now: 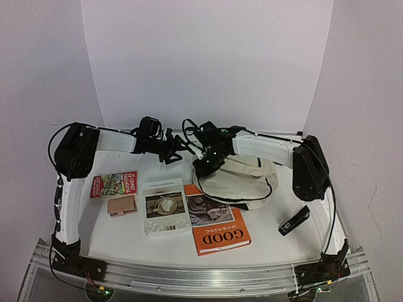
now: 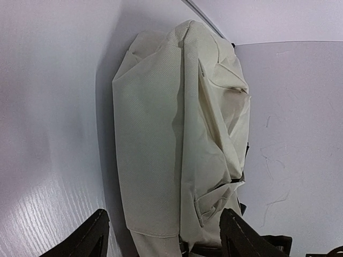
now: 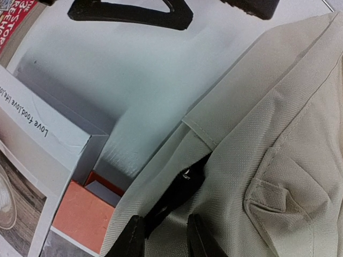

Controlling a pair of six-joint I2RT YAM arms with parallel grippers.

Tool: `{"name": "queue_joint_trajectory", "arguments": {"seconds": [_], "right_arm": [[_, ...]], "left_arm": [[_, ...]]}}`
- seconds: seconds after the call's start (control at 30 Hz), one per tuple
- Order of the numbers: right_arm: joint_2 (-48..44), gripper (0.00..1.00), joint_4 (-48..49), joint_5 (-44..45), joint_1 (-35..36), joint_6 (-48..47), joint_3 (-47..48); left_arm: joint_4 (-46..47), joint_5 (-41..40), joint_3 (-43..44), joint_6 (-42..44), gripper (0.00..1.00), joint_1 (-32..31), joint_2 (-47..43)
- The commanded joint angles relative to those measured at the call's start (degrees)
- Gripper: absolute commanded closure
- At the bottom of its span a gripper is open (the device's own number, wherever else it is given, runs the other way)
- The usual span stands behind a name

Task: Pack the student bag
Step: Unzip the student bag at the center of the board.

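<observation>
On the white table (image 1: 271,242), my left gripper (image 2: 163,219) hangs wide open facing the student bag (image 1: 242,179), which lies right of centre behind the orange book (image 1: 220,234). My right gripper (image 3: 165,222) narrowly straddles the bag's black zipper tab (image 3: 177,195); I can't tell if it's pinched. I'd say we're opening the bag: next, pinch and pull.

Soft cream fabric bag (image 1: 242,179), crumpled and slumped on its side, right of centre on the table's far half, black zipper and strap showing, near-left edge overlapping an orange book (image 1: 221,231)
</observation>
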Motion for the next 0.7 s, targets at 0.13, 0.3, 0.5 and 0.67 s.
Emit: {"name": "queue_joint_trajectory", "arguments": {"seconds": [0.13,0.3,0.5,0.67], "right_arm": [[0.7,0.96,-0.3,-3.08,-2.31,1.24,1.89],[-1.14,1.0,-0.44,-4.49,-2.31,1.0,1.56],[-4.29,1.0,-0.49,-5.23,-2.31,0.07,0.62],[-3.67,1.0,-0.49,-5.16,-2.31,0.2,0.62]], "left_arm": [[2.52,0.86,3.44,-0.93,0.29,0.08,2.32],[2.43,0.81,4.45,-1.22,0.3,0.08,3.56],[2.43,1.58,6.6,-1.22,0.29,-0.12,5.07],[2.37,1.8,7.62,-1.49,0.29,-0.24,5.67]]}}
